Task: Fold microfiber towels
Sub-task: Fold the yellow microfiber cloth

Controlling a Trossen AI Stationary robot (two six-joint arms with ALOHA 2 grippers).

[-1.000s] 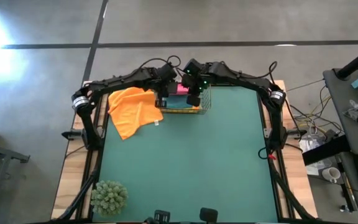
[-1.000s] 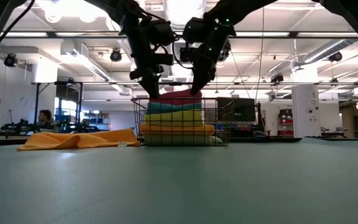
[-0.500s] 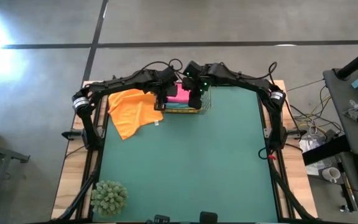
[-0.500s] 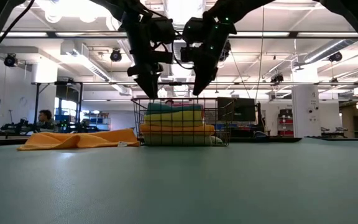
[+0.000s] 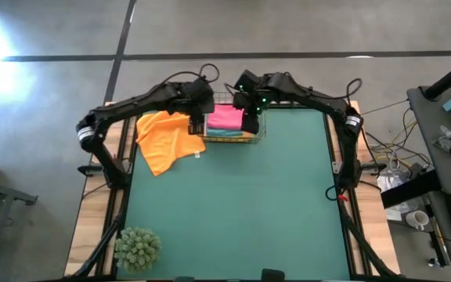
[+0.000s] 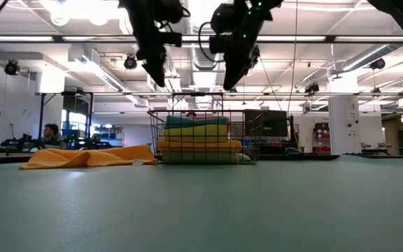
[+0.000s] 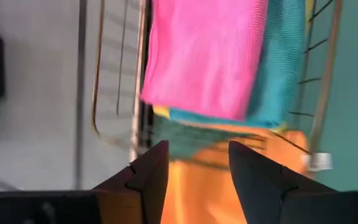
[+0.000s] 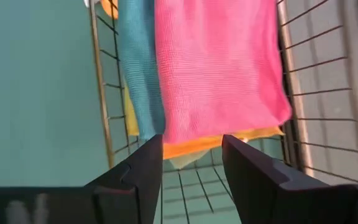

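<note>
Microfiber towels sit folded in a stack inside your wire basket (image 5: 260,125) at the far edge of the table (image 5: 241,204), with the pink towel (image 5: 225,117) on top. Below it, in the low view, you can see the teal towel (image 6: 196,122), then the yellow towel (image 6: 196,131), a folded orange towel (image 6: 200,145) and the pale olive-green towel (image 6: 201,157) at the bottom. A second orange towel (image 5: 167,139) lies loose and rumpled on the table just beside the basket, on the left arm's side.

Your left claw (image 5: 196,125) hangs above the basket's left end, arm reaching in from the table's left corner, fingers pointing down; its fingers (image 7: 148,177) stand apart with nothing between them. Your right claw (image 5: 250,119) hangs above the basket's right end, also pointing down, its fingers (image 8: 253,174) spread and holding nothing. In the low view both claws are clear above the basket rim, not touching the stack.

A green spiky plant ball (image 5: 137,247) rests near the table's near left corner, well apart from the towels.
</note>
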